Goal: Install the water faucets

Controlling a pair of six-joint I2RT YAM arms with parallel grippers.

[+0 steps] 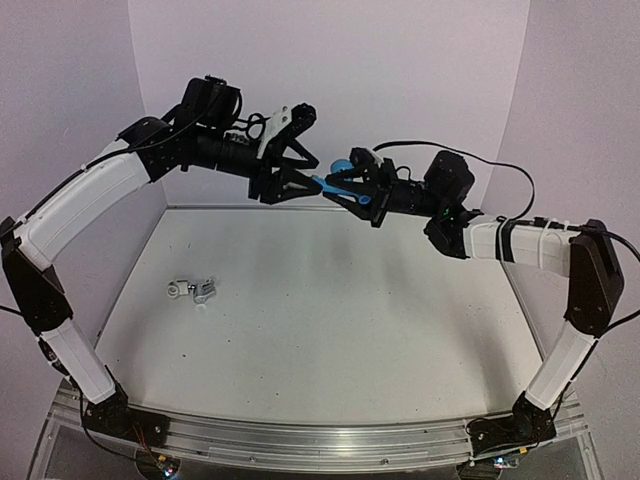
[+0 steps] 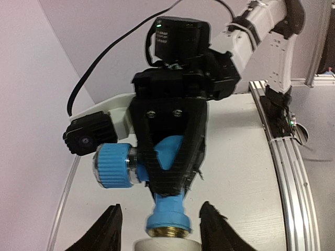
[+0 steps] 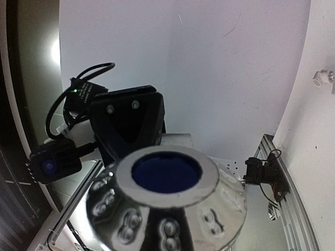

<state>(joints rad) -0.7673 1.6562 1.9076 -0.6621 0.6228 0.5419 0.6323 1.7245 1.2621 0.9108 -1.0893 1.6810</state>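
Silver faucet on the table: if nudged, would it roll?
The silver faucet looks metal, so probably heavy for its size. Its bent, lumpy shape should stop rolling; likelier it slides or pivots on the smooth table.

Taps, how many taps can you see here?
2. The blue tap is up in the air, gripped by the right gripper. The silver tap lies on the left side of the table. No others show.
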